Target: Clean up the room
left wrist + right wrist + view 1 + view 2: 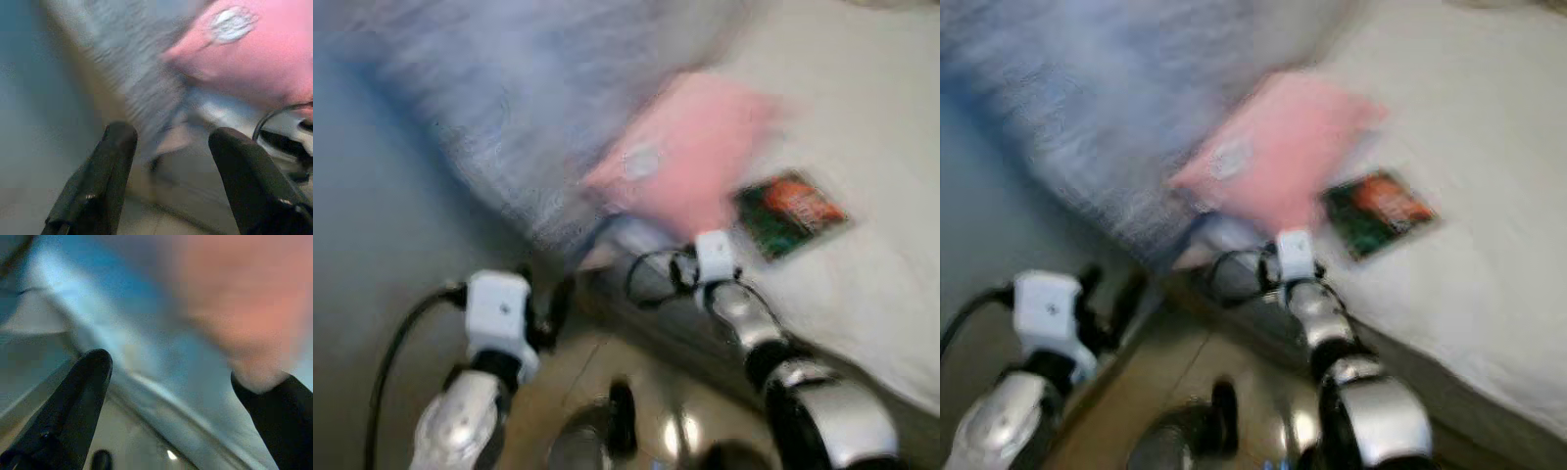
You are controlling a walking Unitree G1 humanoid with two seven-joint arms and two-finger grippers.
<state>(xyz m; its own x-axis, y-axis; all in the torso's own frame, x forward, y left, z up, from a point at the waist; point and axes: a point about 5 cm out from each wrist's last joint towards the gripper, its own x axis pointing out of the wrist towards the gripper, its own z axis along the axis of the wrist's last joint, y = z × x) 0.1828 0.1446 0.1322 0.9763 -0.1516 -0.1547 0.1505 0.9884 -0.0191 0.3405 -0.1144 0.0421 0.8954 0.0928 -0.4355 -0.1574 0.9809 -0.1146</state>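
The picture is blurred by motion. A pink pillow (690,152) lies on a bed with a white sheet (862,117), beside a grey-blue blanket (499,108). A green and orange packet (790,213) rests on the sheet just right of the pillow. My right arm (744,313) reaches to the bed's edge, just below the pillow's near corner. In its wrist view, the right gripper (171,369) is open, with the pillow (244,308) close ahead. My left gripper (171,142) is open too and holds nothing. It hovers lower left, off the bed, facing the blanket (142,73).
The bed's side edge (675,323) runs diagonally under my right arm. Tan floor (587,372) lies between my arms. A blue-grey surface (372,225) rises at the left.
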